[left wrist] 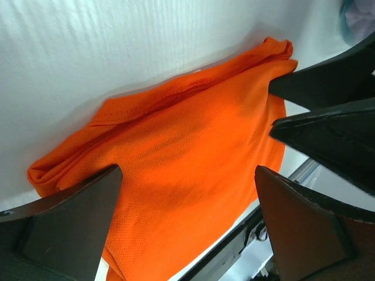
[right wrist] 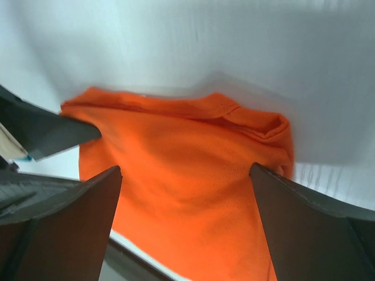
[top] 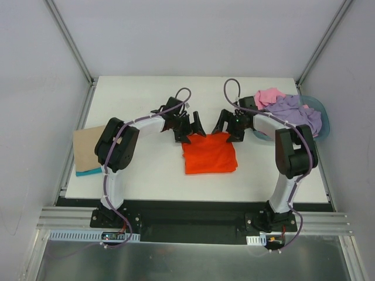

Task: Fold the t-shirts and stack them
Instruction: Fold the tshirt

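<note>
Orange t-shirt [top: 209,154] folded flat mid-table, lilac t-shirt [top: 293,112] and pink t-shirt [top: 268,96] crumpled far right

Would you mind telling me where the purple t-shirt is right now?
In the top view, the purple t-shirt lies crumpled in the blue basin at the far right, next to the pink t-shirt.

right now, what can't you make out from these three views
Top view: whether either gripper touches the orange t-shirt; the left gripper and right gripper cover its far edge.
Top view: the tan cloth, partly under the left arm.
Top view: what lies beneath the lilac shirt and pink shirt in the basin.
Wrist views: the orange t-shirt's near edge, cut off by the fingers and frame.
</note>
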You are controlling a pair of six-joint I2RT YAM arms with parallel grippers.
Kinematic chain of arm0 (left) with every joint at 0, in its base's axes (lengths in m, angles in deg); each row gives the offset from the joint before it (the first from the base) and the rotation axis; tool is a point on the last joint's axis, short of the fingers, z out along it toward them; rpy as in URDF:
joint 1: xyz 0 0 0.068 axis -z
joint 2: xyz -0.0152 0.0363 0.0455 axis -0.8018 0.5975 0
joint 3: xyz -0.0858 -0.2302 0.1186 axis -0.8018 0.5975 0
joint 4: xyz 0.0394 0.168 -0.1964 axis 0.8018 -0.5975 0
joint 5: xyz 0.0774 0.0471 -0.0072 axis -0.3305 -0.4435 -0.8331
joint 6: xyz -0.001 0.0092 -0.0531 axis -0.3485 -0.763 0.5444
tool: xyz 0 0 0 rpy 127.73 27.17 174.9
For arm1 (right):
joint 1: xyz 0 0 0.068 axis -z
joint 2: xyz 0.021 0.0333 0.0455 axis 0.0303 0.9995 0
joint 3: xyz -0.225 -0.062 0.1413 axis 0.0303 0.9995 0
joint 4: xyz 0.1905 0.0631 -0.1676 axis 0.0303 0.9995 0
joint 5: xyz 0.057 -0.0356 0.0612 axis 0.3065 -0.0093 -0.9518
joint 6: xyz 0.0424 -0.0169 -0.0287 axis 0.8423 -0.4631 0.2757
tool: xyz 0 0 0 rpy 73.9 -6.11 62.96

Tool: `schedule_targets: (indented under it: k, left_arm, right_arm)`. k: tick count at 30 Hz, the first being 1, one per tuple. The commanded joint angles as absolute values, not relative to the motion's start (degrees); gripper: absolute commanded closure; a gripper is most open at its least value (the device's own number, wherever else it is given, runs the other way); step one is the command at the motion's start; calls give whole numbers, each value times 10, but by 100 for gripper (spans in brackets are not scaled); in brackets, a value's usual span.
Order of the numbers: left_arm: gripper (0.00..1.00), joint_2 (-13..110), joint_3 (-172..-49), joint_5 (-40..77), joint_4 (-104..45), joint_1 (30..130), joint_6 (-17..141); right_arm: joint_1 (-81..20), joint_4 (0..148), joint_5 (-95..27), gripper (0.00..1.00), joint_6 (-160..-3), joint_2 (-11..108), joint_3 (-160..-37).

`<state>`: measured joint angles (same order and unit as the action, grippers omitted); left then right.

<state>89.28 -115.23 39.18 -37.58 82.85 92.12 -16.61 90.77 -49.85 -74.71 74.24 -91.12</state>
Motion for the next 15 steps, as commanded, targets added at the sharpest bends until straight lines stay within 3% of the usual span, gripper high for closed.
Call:
schedule_targets:
  k: [1, 10, 15]
  left_arm:
    - [1, 908, -1155, 357, -381, 813, 918]
    - [1, 876, -1147, 366, -382, 811, 902]
    - [1, 790, -1149, 332, -404, 817, 889]
  right_arm:
    - [-162, 901, -485, 3, -754, 792, -958]
    - [-163, 897, -501, 3, -762, 743, -945]
    - [-171, 957, -489, 3, -787, 674, -987]
